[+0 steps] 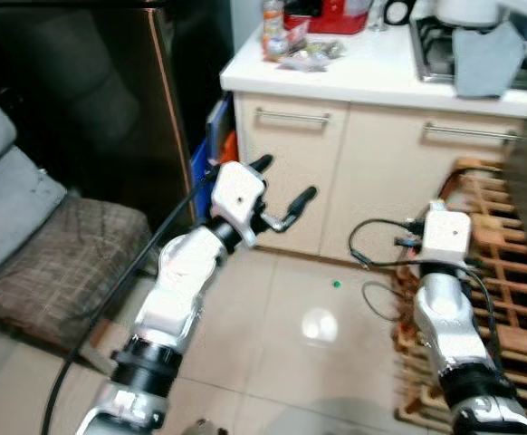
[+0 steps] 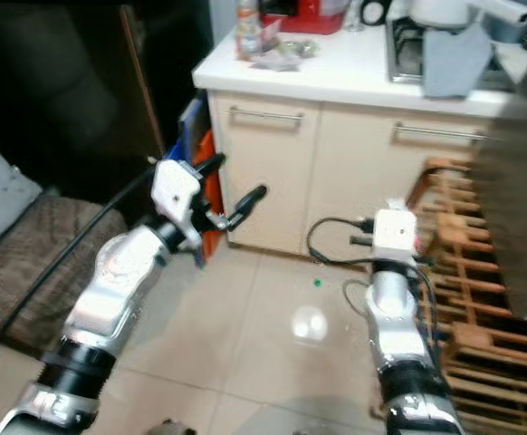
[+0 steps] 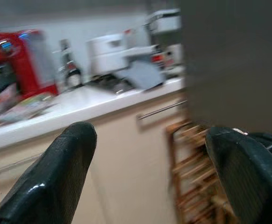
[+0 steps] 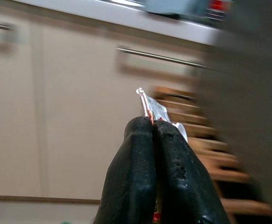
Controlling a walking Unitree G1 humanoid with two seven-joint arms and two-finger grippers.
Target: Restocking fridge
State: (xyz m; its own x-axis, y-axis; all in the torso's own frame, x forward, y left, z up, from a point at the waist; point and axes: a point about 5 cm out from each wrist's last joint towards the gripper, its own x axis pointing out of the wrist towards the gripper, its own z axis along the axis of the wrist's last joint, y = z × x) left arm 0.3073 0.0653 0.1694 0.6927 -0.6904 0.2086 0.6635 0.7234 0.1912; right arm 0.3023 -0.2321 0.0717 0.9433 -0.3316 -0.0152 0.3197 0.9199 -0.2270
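Open tiled floor (image 1: 282, 317) ahead; cabinet (image 1: 336, 172) blocks front, wooden rack (image 1: 508, 272) right.

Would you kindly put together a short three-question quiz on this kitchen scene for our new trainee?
1. True or false: the left gripper has its jaws closed on a bottle.
2. What does the right gripper hold? A) a thin flat packet B) a cup C) nothing
3. Fill in: the wooden rack stands on the floor at the robot's ____ side, below the white counter.

Key
1. False: its jaws stand apart, with nothing between them.
2. A: the thin packet is pinched between the closed jaws; what it contains cannot be told.
3. Right.
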